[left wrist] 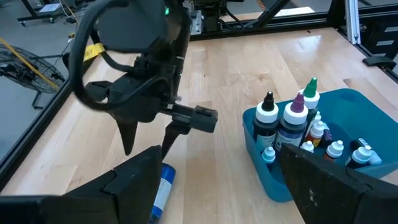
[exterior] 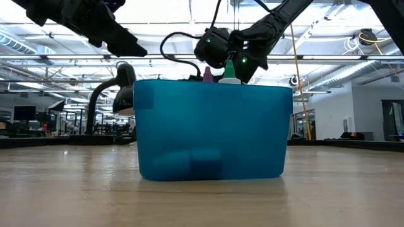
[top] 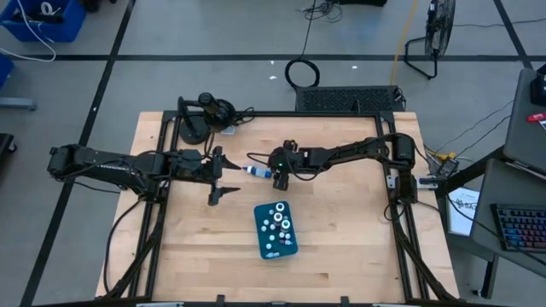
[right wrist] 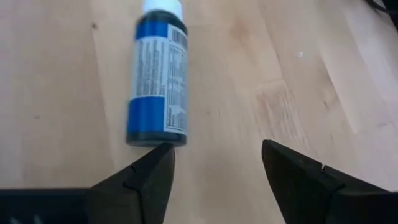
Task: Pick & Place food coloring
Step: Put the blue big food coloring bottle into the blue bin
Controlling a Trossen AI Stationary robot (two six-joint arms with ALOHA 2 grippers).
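A blue food coloring bottle point(right wrist: 158, 81) with a white cap lies on its side on the wooden table point(top: 341, 239); it also shows in the high view point(top: 258, 171) and in the left wrist view point(left wrist: 163, 186). My right gripper point(right wrist: 214, 162) is open and hovers over it, fingers pointing down, with the bottle's base just beyond one fingertip. My left gripper point(top: 218, 176) is open, left of the bottle. Several more white-capped bottles point(left wrist: 292, 118) stand in a teal tray point(top: 262, 243) nearer the table's near edge.
The teal tray point(exterior: 211, 129) fills the middle of the low view, with two bottle tips showing over its rim. A black lamp-like stand point(top: 200, 115) sits at the table's far left. A black frame point(top: 392, 213) runs around the table's edges.
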